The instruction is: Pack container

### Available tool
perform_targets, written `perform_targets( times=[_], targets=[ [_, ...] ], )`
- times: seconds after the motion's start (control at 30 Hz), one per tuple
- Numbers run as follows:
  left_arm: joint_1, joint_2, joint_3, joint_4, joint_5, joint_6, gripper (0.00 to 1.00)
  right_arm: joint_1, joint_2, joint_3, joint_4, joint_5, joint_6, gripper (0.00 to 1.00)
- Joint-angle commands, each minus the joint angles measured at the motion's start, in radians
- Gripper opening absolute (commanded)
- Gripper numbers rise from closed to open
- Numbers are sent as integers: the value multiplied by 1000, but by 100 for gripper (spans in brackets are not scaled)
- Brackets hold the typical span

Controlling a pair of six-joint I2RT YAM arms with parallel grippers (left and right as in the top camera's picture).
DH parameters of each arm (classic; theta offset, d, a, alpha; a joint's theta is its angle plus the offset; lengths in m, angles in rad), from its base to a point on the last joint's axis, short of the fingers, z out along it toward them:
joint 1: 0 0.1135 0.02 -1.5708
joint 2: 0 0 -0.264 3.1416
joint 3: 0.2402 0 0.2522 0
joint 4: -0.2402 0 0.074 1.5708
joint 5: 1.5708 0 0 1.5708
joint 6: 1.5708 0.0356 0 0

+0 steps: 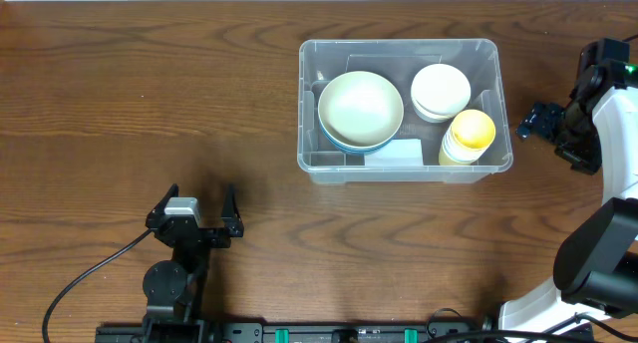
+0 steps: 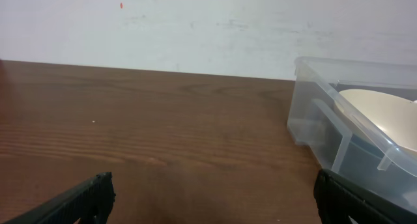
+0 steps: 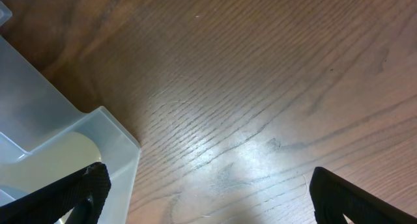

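Observation:
The clear plastic container (image 1: 403, 50) stands on the table right of centre. Inside it are a large pale bowl (image 1: 360, 108) stacked on a blue one, a stack of small white bowls (image 1: 441, 90) and a stack of yellow cups (image 1: 469, 136). My left gripper (image 1: 195, 207) is open and empty, raised over the table at the front left; its wrist view shows the container's corner (image 2: 313, 100) to the right. My right gripper (image 1: 539, 122) is open and empty just right of the container, whose corner shows in the right wrist view (image 3: 111, 142).
The wooden table (image 1: 150, 94) runs to a white wall at the back. A black cable (image 1: 90, 273) trails from the left gripper's wrist to the front edge. The right arm's white body (image 1: 613, 134) stands at the right edge.

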Motion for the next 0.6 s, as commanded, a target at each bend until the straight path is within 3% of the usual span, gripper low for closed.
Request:
perform_targets(
  times=[0.0, 0.57],
  targets=[
    [5, -5, -10, -48, -20, 17, 98, -2, -2, 0, 0, 7, 13, 99],
    [5, -5, -10, -48, -20, 17, 98, 32, -122, 0, 0, 63, -17, 99]
  ],
)
